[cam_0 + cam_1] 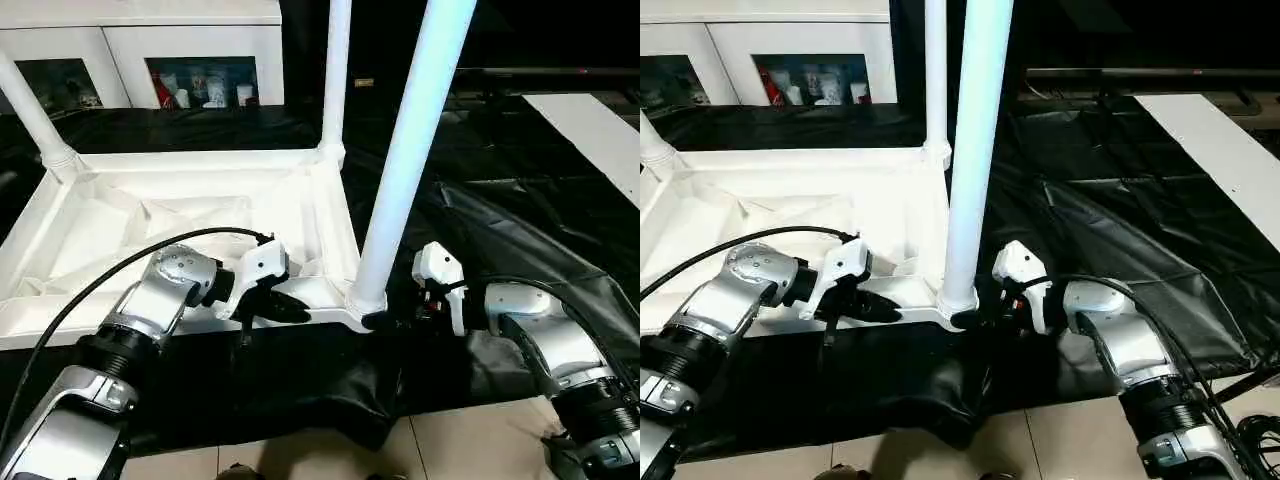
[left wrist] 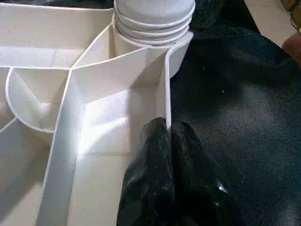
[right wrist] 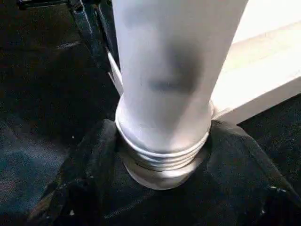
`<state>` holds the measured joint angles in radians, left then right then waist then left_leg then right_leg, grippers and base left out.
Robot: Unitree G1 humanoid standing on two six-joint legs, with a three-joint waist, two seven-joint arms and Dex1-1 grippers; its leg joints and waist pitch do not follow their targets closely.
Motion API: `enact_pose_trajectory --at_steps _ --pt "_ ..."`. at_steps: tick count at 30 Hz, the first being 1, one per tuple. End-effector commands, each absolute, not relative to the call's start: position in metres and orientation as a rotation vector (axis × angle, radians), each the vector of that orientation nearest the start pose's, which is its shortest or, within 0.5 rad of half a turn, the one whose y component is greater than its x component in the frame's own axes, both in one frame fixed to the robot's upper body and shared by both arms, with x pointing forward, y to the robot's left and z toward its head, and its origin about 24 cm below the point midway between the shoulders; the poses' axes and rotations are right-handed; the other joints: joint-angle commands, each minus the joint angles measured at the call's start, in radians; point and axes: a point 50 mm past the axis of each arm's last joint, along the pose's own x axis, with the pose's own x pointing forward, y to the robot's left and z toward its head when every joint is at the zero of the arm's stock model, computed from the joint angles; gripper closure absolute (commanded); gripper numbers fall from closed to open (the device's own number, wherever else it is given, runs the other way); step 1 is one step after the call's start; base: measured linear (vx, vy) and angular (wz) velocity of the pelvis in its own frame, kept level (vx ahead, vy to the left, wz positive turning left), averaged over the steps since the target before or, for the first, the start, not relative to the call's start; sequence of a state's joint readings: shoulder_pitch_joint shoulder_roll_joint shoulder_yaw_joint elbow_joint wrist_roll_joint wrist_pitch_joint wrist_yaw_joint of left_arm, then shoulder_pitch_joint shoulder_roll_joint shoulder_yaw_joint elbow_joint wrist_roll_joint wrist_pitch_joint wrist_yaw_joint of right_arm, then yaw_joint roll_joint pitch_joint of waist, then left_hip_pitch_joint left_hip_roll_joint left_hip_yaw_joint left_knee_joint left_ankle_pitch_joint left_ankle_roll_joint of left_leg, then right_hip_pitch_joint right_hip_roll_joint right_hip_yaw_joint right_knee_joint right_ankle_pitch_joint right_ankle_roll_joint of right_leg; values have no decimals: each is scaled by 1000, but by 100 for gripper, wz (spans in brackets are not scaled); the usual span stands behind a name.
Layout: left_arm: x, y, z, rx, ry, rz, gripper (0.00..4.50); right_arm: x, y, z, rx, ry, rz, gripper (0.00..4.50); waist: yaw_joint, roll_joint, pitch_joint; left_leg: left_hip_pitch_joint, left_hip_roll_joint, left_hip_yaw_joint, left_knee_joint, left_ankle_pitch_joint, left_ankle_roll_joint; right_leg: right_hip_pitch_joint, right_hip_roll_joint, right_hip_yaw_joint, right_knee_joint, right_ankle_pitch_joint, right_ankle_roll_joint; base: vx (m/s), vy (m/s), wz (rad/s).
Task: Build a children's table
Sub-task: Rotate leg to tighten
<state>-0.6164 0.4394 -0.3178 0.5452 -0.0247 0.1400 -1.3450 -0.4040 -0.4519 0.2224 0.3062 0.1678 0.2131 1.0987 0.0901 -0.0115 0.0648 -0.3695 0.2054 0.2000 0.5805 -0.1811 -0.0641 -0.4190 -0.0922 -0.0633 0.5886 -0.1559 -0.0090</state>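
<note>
The white tabletop (image 1: 200, 215) lies upside down on the table (image 1: 520, 250), which is covered with a black sheet, so its ribbed underside faces up. Three white legs stand in its corner sockets: the near leg (image 1: 405, 160) at the near right corner, a far leg (image 1: 336, 70) behind it, and another leg (image 1: 35, 115) at the far left corner, tilted to the left. The left pincer (image 2: 165, 141) is closed on the thin near rim of the tabletop, just beside the socket of the near leg. The right pincer (image 3: 162, 165) has its two black fingers (image 3: 84, 169) around the ribbed base of the near leg, one on each side, gripping it where it meets the socket. A black cable (image 1: 110, 275) runs over the left forearm. Behind the table stands a white cabinet (image 1: 140, 55) with glass doors and small items inside. A white board (image 1: 590, 135) lies on the far right, and a tiled floor (image 1: 470, 445) shows at the near edge.
</note>
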Motion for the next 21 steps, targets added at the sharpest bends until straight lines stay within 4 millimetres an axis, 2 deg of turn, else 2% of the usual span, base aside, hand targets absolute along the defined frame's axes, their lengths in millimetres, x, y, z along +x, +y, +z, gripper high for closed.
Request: enact_pose_trajectory --at_steps 1,4,5,10,11,13,16,21 --pt "309 128 67 413 462 -1539 450 293 -146 63 -221 305 1240 180 -4 -1 -69 15 27 -7 -62 -169 45 56 -45 39 -48 -158 -246 0 0 0" --pt "309 127 67 413 462 -1537 450 294 -144 65 -178 300 1240 180 -5 -1 -70 15 26 -7 -61 -182 40 57 -45 39 -49 -179 -241 0 0 0" --pt "309 127 67 413 461 -1537 450 294 -144 65 -161 303 1245 130 -4 0 -69 15 27 -8 -62 -194 34 56 -46 39 -51 -199 -236 0 0 0" --pt "310 127 67 416 460 -1534 450 294 -144 65 -192 291 1233 83 -1 3 -71 20 29 -8 -62 -212 23 50 -45 40 -52 -207 -236 0 0 0" --pt "310 127 67 416 460 -1534 450 294 -143 65 -192 290 1235 83 0 5 -72 21 29 -8 -62 -211 22 51 -46 40 -51 -198 -239 0 0 0" --pt "309 127 67 416 462 -1535 450 294 -143 64 -191 290 1237 83 -1 5 -70 16 27 -9 -63 -214 20 54 -45 40 -50 -199 -236 0 0 0" --pt "310 128 66 420 466 -1535 450 292 -142 64 -178 294 1254 83 -2 3 -72 16 26 -9 -61 -213 22 55 -45 40 -51 -205 -231 0 0 0" --pt "310 128 66 419 466 -1533 450 289 -143 61 -185 310 1260 83 -2 3 -75 15 26 -9 -59 -187 29 57 -44 39 -45 -165 -239 0 0 0"
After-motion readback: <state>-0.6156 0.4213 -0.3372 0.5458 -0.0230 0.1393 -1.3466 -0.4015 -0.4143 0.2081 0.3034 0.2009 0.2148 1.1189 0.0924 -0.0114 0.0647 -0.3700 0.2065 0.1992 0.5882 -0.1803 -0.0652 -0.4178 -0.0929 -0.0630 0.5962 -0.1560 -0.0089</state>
